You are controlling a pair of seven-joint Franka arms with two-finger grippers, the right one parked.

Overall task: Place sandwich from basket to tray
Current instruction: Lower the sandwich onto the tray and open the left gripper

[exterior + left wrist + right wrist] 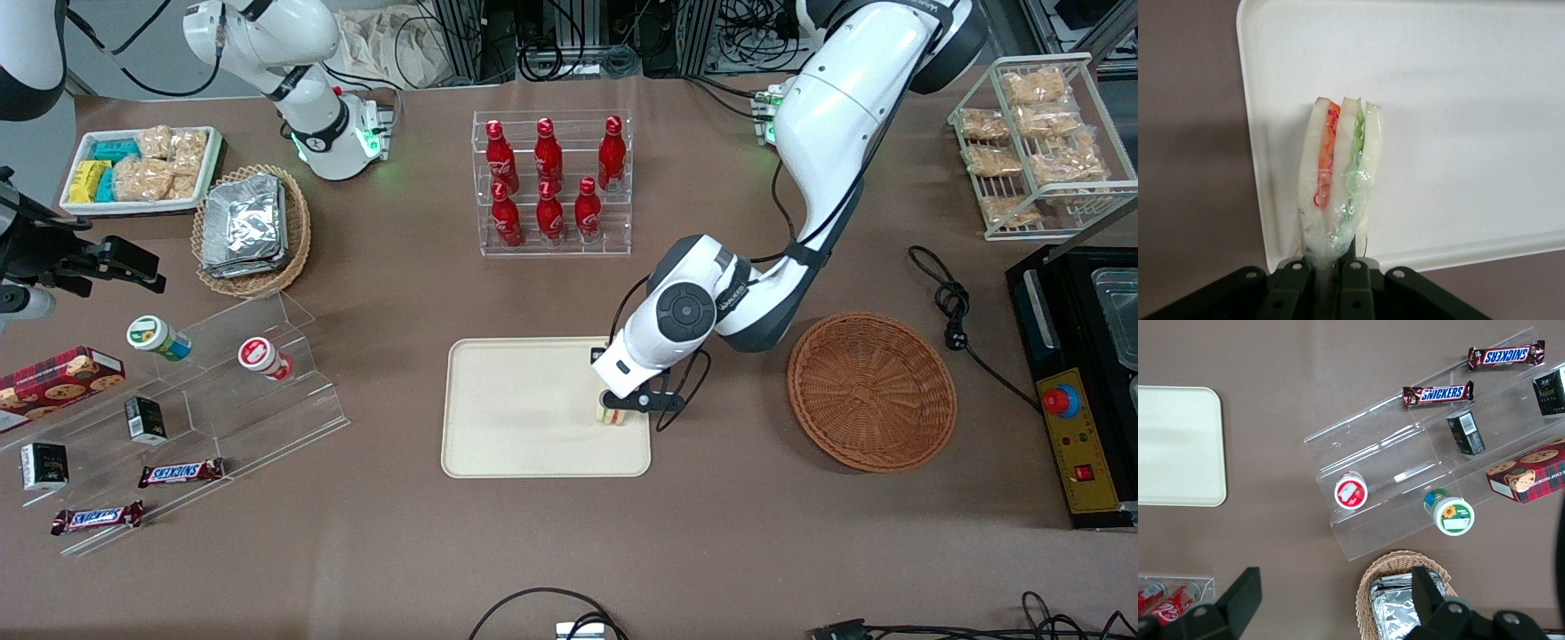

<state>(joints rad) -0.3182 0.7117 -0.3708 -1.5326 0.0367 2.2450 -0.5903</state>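
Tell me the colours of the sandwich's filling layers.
Orange-red and green between pale bread, clearest in the left wrist view: sandwich, gripper.

- Gripper point(615, 411): clamped on sandwich point(1338, 180), low over tray point(516, 427) edge, seemingly not touching.
- Tray: otherwise bare.
- Basket point(871, 391): beside, apart.

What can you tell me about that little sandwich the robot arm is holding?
The sandwich is a small wedge in clear wrap: pale bread slices with an orange-red layer and a green one. It stands on edge, pinched at one end by the gripper, over the cream tray near its rim toward the basket. Whether it touches the tray is unclear.
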